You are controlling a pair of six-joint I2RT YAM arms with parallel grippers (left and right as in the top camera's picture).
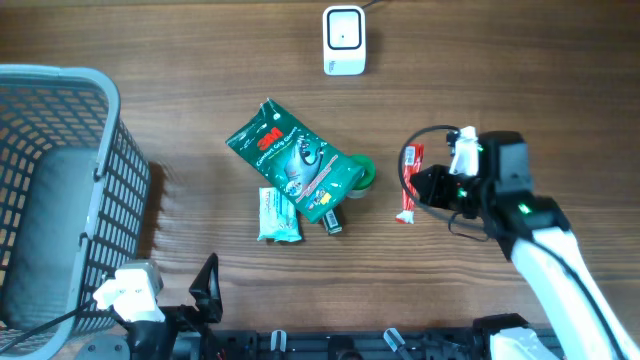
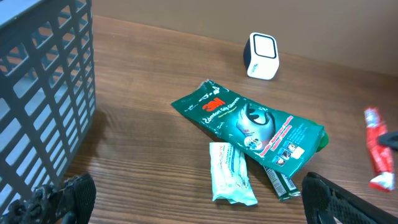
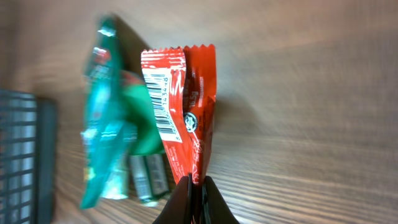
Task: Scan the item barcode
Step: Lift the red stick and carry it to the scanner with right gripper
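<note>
**Item:** red snack packet (image 3: 180,106), just right of the green 3M pouch (image 1: 292,160) and well apart from the white scanner (image 1: 343,38) at the far edge of the counter (image 1: 520,60).

**Risk, as we judge it:** the right hand (image 3: 193,186) pinches only the middle. The packet may slip or twist, turning its barcode off the scanner. We cannot tell whether it hangs clear.

**Pose:** the right arm reaches in from the near right corner, hand pointing left. The left hand (image 2: 196,208) is raised beside the basket (image 1: 60,190), spread wide and empty.
</note>
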